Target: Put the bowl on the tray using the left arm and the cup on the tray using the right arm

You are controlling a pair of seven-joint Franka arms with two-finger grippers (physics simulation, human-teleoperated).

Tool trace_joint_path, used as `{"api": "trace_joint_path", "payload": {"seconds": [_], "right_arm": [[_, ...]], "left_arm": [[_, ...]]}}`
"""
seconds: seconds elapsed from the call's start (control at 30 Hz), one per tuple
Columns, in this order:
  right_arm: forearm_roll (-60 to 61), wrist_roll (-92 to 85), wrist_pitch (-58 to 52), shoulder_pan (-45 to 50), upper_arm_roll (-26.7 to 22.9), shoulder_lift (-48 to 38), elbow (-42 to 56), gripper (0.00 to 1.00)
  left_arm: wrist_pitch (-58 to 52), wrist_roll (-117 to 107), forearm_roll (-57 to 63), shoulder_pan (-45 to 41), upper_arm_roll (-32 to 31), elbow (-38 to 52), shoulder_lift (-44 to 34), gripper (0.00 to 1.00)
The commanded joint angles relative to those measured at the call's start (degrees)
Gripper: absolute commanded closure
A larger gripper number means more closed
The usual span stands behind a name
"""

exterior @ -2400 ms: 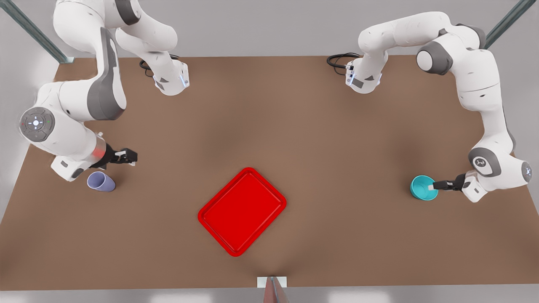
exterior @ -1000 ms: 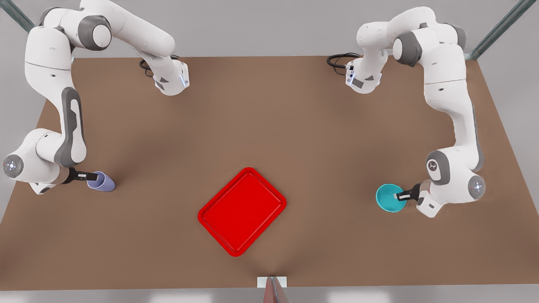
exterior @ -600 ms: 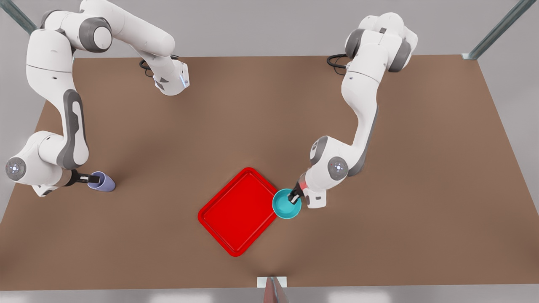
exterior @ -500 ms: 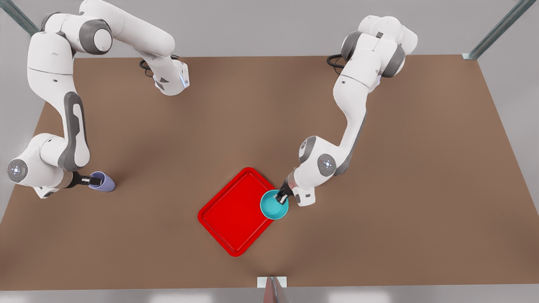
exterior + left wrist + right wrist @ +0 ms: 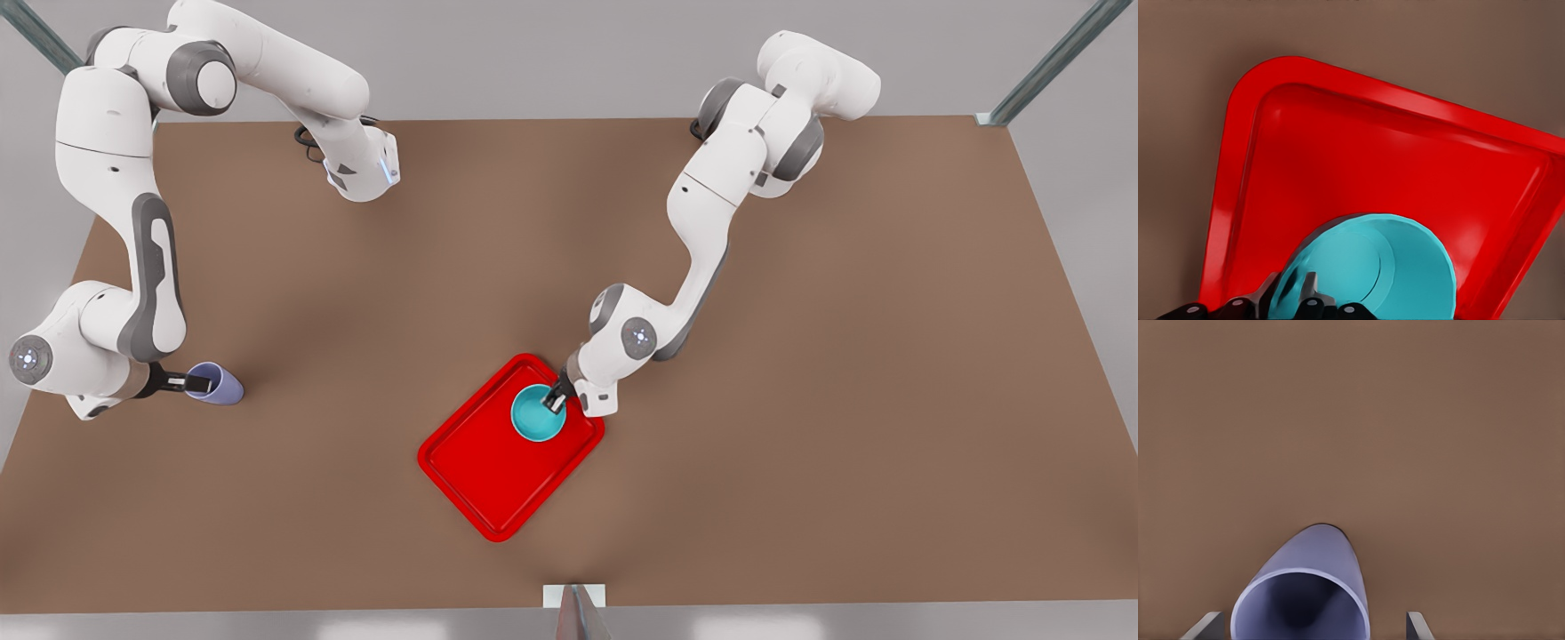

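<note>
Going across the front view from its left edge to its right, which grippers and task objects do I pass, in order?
right gripper at the cup's rim → cup on the table → red tray → bowl over the tray's far corner → left gripper gripping the bowl's rim.

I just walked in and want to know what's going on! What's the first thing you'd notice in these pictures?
The bright red tray in the middle of the brown table jumps out first. The left gripper holds the teal bowl by its rim over the tray's corner. Far off on the front view's left, the right gripper is at the lavender cup, its fingers spread wide on either side of the rim.
</note>
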Motion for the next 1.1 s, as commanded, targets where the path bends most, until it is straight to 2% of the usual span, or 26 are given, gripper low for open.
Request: {"api": "trace_joint_path", "payload": {"seconds": [0.0,0.23,0.33,0.37,0.4,0.43,0.47,0.5,0.53,0.57,0.6,0.63,0.7,0.77,0.87,0.9,0.97,1.0,1.03,1.07], "right_arm": [[0.0,0.0,0.0,0.0,0.0,0.0,0.1,0.00],[-0.1,-0.3,1.5,-1.9,-0.1,2.4,0.0,0.00],[-0.2,-0.5,1.8,-2.1,-0.1,2.6,-0.3,0.00],[-0.3,-0.5,1.8,-2.1,-0.1,2.6,-0.4,0.00],[-0.3,-0.6,1.8,-2.1,-0.1,2.6,-0.4,0.00],[-0.3,-0.6,1.8,-2.1,-0.1,2.7,-0.4,0.00],[-0.3,-0.6,1.8,-2.1,-0.1,2.8,-0.6,0.00],[-0.3,-0.7,1.7,-2.1,-0.1,2.8,-0.6,0.00],[-0.4,-0.7,1.4,-2.1,-0.1,2.8,-0.6,0.00],[-0.4,-0.8,1.1,-2.1,-0.1,2.8,-0.6,0.00],[-0.4,-0.8,1.0,-2.3,-0.1,2.7,-0.9,0.00],[-0.4,-1.1,1.0,-2.4,-0.1,2.7,-1.0,0.00],[-0.4,-1.3,1.0,-3.0,-0.1,2.7,-1.0,0.00],[-0.4,-1.3,1.1,-3.1,-0.1,3.2,-1.1,0.00],[-0.4,-1.1,1.6,-3.0,-0.1,4.0,-1.0,0.00],[-0.4,-1.2,1.6,-3.0,-0.1,4.0,-1.0,0.06],[-0.4,-1.3,1.5,-3.0,-0.1,4.5,-0.9,0.26],[-0.4,-2.0,1.3,-3.1,-0.1,4.6,-0.9,0.51],[-0.4,-3.2,1.3,-3.1,-0.1,4.7,-0.9,0.70],[-0.4,-3.2,1.3,-3.1,-0.1,4.7,-0.9,0.79]], "left_arm": [[0.0,0.0,0.3,0.0,0.0,0.0,0.0,0.00],[0.0,0.2,0.5,0.2,0.2,0.1,-0.1,0.00],[-0.7,1.0,4.3,0.7,0.4,0.0,-1.3,0.00],[-6.4,3.2,5.9,2.1,0.4,0.0,-3.0,0.00],[-20.6,9.3,5.7,6.9,0.5,0.0,-8.6,0.00],[-39.4,18.4,5.9,15.5,0.6,0.1,-15.0,0.00],[-54.1,35.4,6.2,26.9,0.9,2.4,-17.6,0.00],[-61.1,47.4,12.0,33.6,0.7,6.1,-17.5,0.00],[-61.4,60.4,17.8,39.5,0.8,7.1,-17.4,0.00],[-61.2,61.7,20.9,40.8,0.8,9.1,-17.5,0.00],[-62.0,62.5,25.4,40.9,0.7,12.3,-18.8,0.00],[-66.4,64.2,31.3,40.2,0.2,12.8,-24.4,0.00],[-71.2,65.7,33.2,38.4,0.0,12.8,-30.0,0.00],[-65.7,66.0,34.1,37.4,0.3,-1.7,-43.2,0.00],[-64.0,66.0,34.0,37.7,0.3,-2.3,-41.3,0.00],[-64.0,66.0,34.0,37.7,0.3,-2.3,-41.2,0.00],[-64.5,66.0,33.9,37.7,0.3,-2.3,-41.1,0.00],[-64.4,66.0,33.9,37.6,0.3,-2.3,-40.6,0.00],[-64.4,66.0,33.9,37.6,0.3,-2.3,-40.6,0.00],[-64.5,66.0,33.9,37.6,0.3,-2.3,-40.6,0.00]]}}
